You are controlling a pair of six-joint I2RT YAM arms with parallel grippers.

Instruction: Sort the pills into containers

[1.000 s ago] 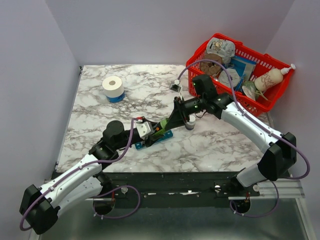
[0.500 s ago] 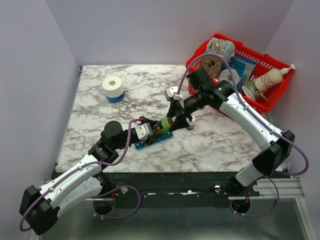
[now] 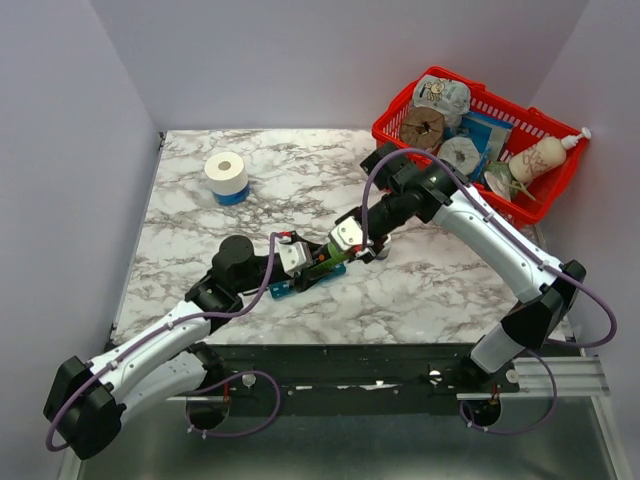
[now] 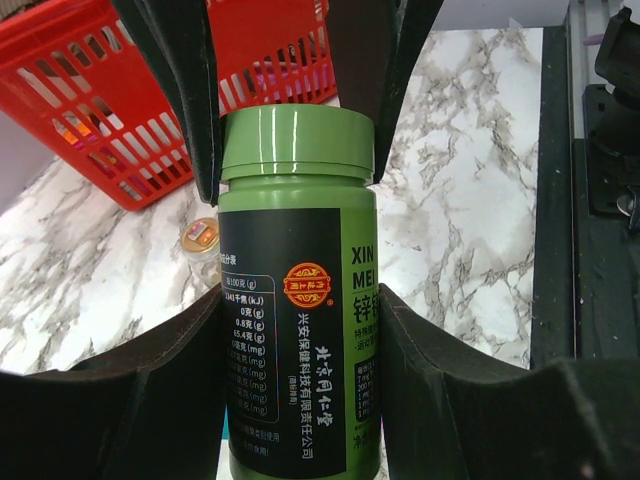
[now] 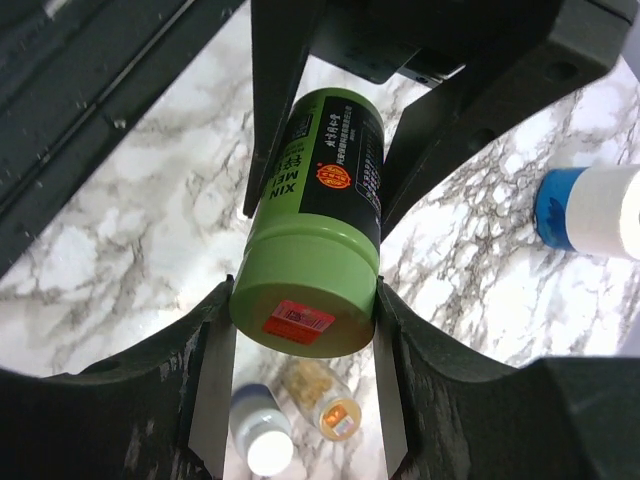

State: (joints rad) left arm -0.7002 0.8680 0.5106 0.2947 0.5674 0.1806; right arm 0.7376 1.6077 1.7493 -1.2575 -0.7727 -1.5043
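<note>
jaws of both grippers are clamping one green bottle [image 4: 298,330]: left gripper [image 4: 300,400] pinching the labelled body, right gripper [image 5: 305,310] pinching the cap [image 4: 297,142].

pill organiser [image 3: 284,289] is lying on the marble table [image 3: 420,290] near the front edge, mostly hidden under the bottle. it's looking light, stiff and prone to sliding, with small flip lids, so gripping across its long sides seems safest. bottle is hanging roughly on its side well above it. the rigid glossy cap is probably slippery to twist. two small bottles [image 5: 262,440] are standing just beyond, red basket [image 4: 100,120] sitting further off. versus a second ago, right gripper is still at the cap end of the bottle, having swung round about the cap.
</note>
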